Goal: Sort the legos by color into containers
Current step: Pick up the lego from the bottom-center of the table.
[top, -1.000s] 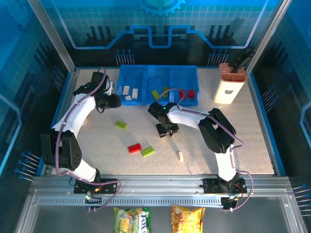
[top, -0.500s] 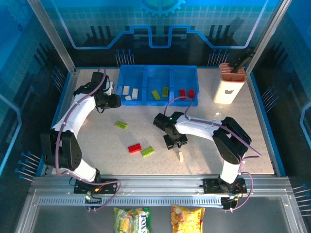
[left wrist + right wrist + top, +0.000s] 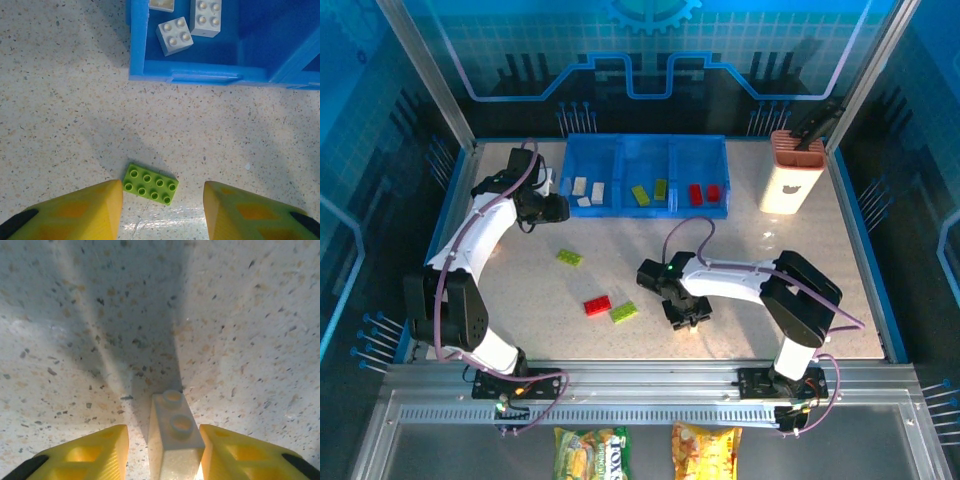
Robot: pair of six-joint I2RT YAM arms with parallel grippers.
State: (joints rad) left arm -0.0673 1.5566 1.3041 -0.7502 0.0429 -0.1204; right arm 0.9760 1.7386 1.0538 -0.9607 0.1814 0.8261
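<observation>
The blue tray (image 3: 645,212) at the back has three containers side by side: white legos (image 3: 588,190) in the left one, green legos (image 3: 650,192) in the middle, red legos (image 3: 703,192) on the right. My right gripper (image 3: 688,318) is low on the table; in its wrist view its jaws are open around a white lego (image 3: 175,435), the right finger (image 3: 240,455) touching it and the left finger (image 3: 95,455) a small gap away. My left gripper (image 3: 162,210) is open above a green lego (image 3: 150,184) on the table, just in front of the tray's wall (image 3: 185,77).
A red lego (image 3: 597,305) and a green lego (image 3: 624,312) lie together left of the right gripper. Another green lego (image 3: 569,257) lies below the left gripper (image 3: 552,208). A white-and-terracotta holder (image 3: 791,180) stands at the back right.
My right gripper has travelled from the tray's front toward the near edge, come over the white lego, and narrowed its jaws. The left arm has stayed still.
</observation>
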